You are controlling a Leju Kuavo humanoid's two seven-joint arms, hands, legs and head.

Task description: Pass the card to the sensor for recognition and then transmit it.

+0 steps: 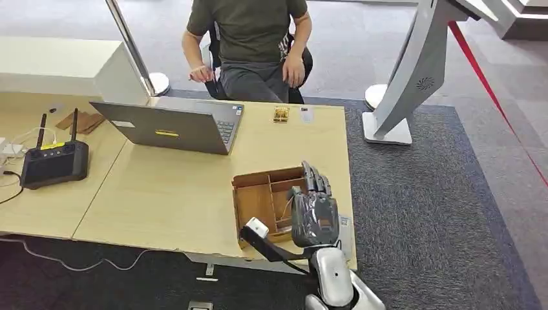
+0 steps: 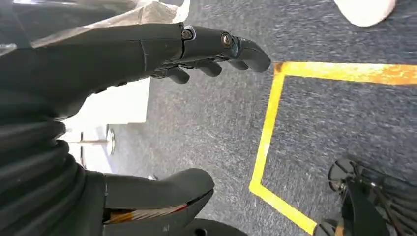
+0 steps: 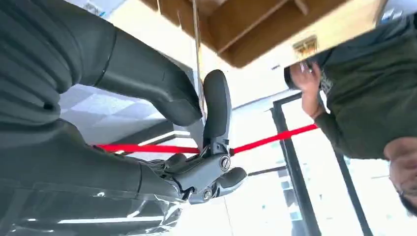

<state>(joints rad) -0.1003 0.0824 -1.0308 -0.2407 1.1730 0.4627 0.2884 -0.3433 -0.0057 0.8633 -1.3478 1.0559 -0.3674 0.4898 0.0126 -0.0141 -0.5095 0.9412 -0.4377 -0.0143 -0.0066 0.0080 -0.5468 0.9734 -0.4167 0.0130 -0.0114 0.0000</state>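
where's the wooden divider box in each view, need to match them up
Head view: the wooden divider box sits at the table's near right corner, under the right hand.
Left wrist view: not in it; this camera looks at carpet floor.
Right wrist view: the box runs along the upper edge, beyond the hand's fingers.
Shared landmark: the seated person, in the head and right wrist views.

A seated person in a dark green shirt is at twelve o'clock, behind the wooden surface. An open grey laptop stands toward eleven o'clock, and a black controller with two antennas lies at nine o'clock. A white stand rises at two o'clock on grey carpet.
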